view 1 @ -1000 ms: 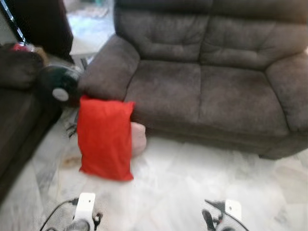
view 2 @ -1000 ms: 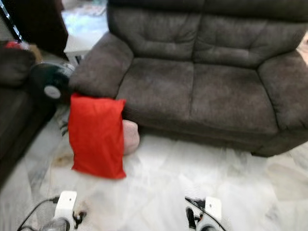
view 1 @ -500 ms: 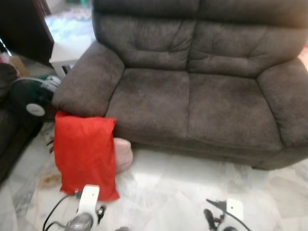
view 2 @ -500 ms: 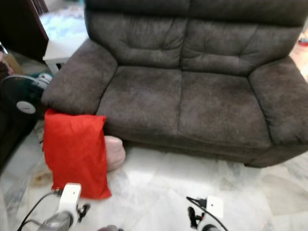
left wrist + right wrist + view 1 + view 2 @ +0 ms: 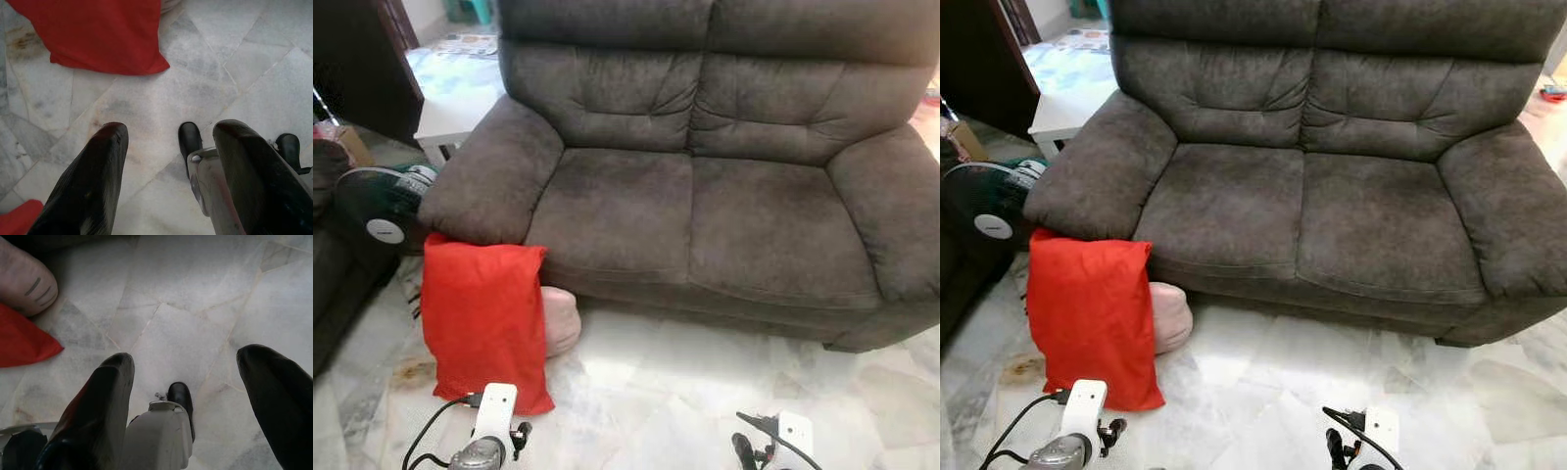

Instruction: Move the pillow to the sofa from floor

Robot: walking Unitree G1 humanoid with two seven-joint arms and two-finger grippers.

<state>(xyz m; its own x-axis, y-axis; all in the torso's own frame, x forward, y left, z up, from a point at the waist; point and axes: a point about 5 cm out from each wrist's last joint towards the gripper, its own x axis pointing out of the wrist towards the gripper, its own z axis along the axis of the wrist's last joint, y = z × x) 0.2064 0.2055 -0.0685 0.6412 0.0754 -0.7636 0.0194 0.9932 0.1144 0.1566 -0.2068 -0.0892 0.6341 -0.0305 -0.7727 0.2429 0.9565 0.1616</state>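
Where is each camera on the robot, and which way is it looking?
Left eye view: on the head, looking forward and down at the sofa and red pillow; both arms show at the bottom.
Right eye view: beside it, same scene.
Left wrist view: on the left wrist, looking along the open left gripper at the floor.
Right wrist view: on the right wrist, along the open right gripper.
Shared: all four show the red pillow on the floor.

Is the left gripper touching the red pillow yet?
Apart. The left wrist view shows bare marble floor between the open left gripper and the red pillow.
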